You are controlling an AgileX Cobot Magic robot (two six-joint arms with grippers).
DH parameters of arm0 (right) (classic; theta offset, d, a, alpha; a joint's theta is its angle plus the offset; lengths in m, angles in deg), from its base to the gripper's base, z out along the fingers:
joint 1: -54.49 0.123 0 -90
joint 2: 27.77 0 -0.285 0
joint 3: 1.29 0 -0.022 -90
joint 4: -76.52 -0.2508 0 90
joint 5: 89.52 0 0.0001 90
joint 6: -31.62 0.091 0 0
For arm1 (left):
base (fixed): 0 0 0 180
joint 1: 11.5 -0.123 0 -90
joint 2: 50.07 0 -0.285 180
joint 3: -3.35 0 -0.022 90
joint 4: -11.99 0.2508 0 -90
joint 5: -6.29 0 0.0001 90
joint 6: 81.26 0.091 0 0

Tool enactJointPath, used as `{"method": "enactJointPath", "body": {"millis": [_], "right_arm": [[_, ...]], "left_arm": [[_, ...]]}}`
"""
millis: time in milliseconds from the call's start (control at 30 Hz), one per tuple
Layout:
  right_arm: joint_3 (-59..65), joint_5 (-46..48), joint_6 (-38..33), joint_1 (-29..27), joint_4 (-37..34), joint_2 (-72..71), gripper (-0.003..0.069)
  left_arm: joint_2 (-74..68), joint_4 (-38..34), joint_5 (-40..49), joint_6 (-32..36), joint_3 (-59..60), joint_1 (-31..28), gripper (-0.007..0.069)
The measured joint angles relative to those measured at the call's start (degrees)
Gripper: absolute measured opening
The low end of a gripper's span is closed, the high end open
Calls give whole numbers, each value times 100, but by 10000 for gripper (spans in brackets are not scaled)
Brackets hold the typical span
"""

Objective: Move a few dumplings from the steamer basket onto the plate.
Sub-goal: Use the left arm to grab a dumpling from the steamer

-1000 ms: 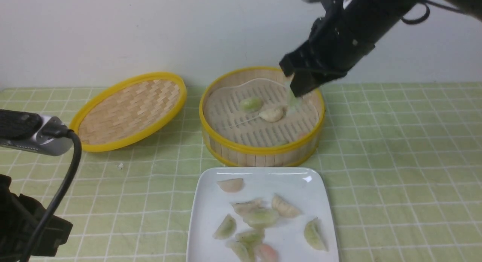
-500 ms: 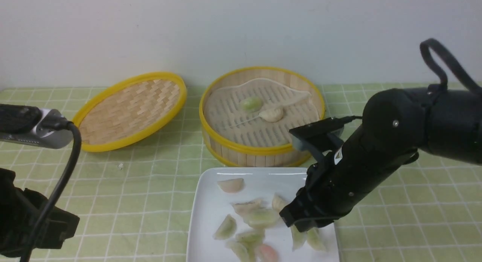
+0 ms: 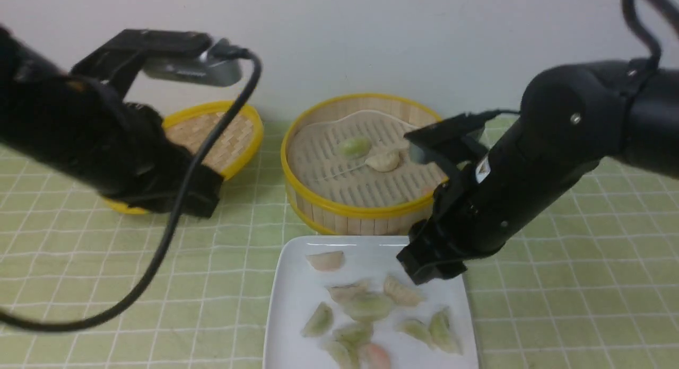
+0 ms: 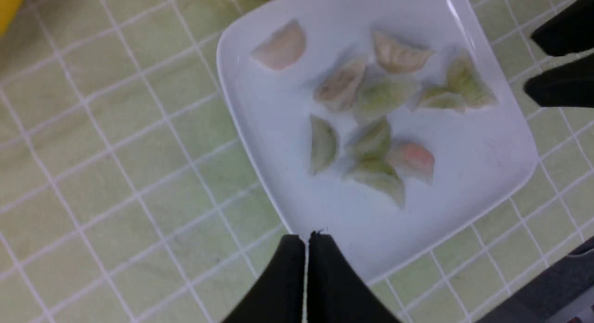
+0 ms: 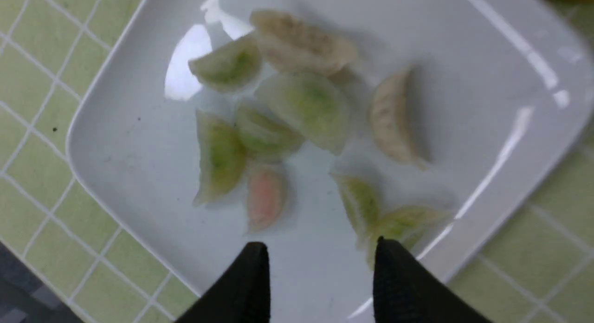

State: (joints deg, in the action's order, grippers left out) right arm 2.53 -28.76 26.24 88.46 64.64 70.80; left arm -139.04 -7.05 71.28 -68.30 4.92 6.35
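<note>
The steamer basket (image 3: 366,210) stands at the back centre, with a green dumpling (image 3: 354,145) and a white one (image 3: 384,160) on its liner. In front lies the white plate (image 3: 289,305) with several dumplings (image 3: 368,305) in a loose heap. My right gripper (image 3: 432,268) hovers over the plate's far right corner. In the right wrist view it (image 5: 320,251) is open and empty, with a green dumpling (image 5: 359,202) lying on the plate (image 5: 130,142) just past its fingertips. My left gripper (image 4: 306,237) is shut and empty, in the air left of the plate.
The woven lid (image 3: 233,135) leans at the back left, half hidden behind my left arm (image 3: 106,146). A black cable (image 3: 159,263) loops down from that arm over the green checked cloth (image 3: 557,284). A white wall closes off the back.
My right gripper carried a green dumpling from the basket to the plate, opened and let it drop there, then lifted a little. My left arm rose and swung in toward the lid.
</note>
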Motion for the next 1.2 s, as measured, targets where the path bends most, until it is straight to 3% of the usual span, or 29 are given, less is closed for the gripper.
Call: {"method": "enactJointPath", "body": {"millis": [200,300,533,700,733,1000,1200], "right_arm": [[-160,539,359,-442,561,-1354,36],[-161,866,402,-793,597,-1882,-3],[-161,1136,407,-1270,547,-2603,-15],[-161,1161,381,-1290,520,-2861,-15],[-161,1166,381,-1290,504,-2930,-15],[-161,1205,459,-1290,498,-3204,-15],[-161,1205,538,-1290,498,-3209,-15]], "left_arm": [[-1901,434,23,-59,-1915,578,-6],[-2839,482,22,-59,-2917,703,-6],[-4823,877,106,1,-5270,760,16],[-5756,1259,214,356,-6421,760,128],[-5914,1306,205,425,-6573,760,179],[-6291,1347,-505,947,-6692,760,429],[-6473,1662,-720,999,-6696,760,457]]}}
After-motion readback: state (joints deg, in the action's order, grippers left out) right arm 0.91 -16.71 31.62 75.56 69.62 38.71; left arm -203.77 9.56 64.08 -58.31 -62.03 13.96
